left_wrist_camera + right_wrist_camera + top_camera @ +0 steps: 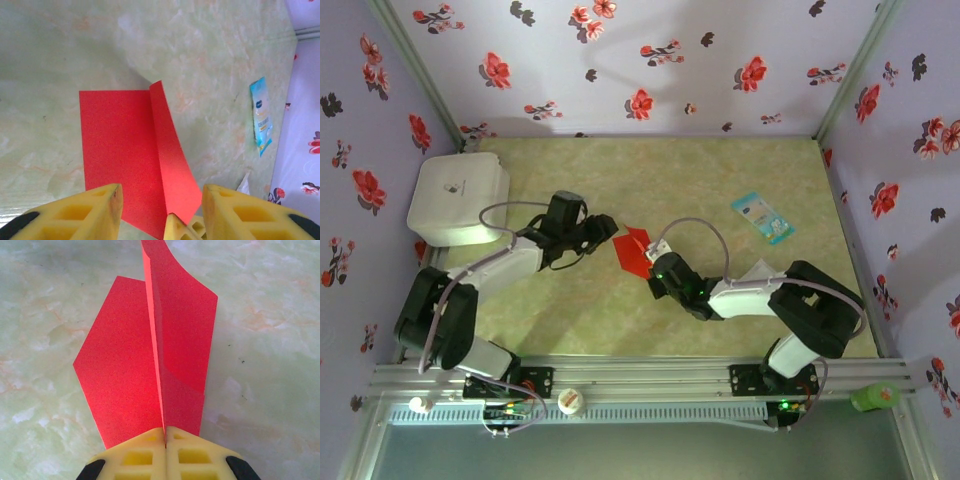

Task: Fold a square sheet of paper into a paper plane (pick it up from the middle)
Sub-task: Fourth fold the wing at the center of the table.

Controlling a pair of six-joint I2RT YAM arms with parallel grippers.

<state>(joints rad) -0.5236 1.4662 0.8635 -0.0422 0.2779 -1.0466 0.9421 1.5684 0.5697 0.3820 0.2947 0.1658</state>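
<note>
Wing fold: right gripper (165,442) clenched on centre crease (159,370) of thin bright red folded paper (122,370); left gripper (161,205) released, paper just ahead. Best: hold crease, press raised flap (187,320) onto counter (225,60).

no legible text or labels

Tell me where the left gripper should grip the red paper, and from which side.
I'd pinch the upright flap of the red paper along its centre crease, at the end away from the shut right gripper. Come from the left, jaws astride it: the other half lies flat on the table.
</note>
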